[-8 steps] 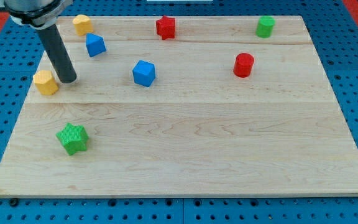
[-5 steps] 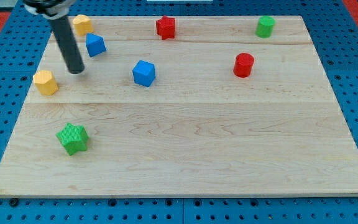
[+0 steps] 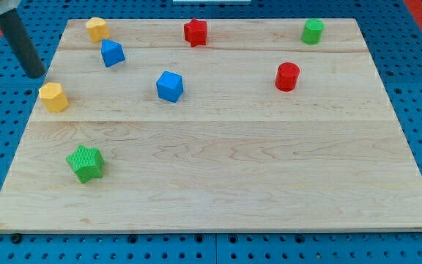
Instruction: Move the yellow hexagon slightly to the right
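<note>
The yellow hexagon (image 3: 53,97) sits near the left edge of the wooden board (image 3: 218,176). My tip (image 3: 36,75) is the lower end of the dark rod at the view's upper left. It is just off the board's left edge, a short way up and to the left of the yellow hexagon and not touching it. A second yellow block (image 3: 97,28) sits at the board's top left corner.
A blue block (image 3: 112,53) lies below the top yellow block and a blue cube (image 3: 170,86) lies further right. A red star (image 3: 195,31) and a green cylinder (image 3: 313,31) are along the top, a red cylinder (image 3: 287,76) at right, a green star (image 3: 86,163) at lower left.
My tip has moved from just right of the yellow hexagon, up past it, then left to beyond the board's left edge. No block has moved.
</note>
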Controlling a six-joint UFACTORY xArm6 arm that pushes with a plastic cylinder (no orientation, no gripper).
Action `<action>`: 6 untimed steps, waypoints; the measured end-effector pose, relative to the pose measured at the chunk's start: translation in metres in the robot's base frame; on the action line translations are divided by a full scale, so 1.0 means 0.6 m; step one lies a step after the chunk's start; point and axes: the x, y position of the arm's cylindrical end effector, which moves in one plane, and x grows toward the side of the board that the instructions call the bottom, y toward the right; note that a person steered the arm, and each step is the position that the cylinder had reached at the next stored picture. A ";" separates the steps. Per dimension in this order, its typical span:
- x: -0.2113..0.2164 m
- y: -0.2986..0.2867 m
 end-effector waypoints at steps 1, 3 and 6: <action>0.018 0.001; 0.099 0.001; 0.105 0.062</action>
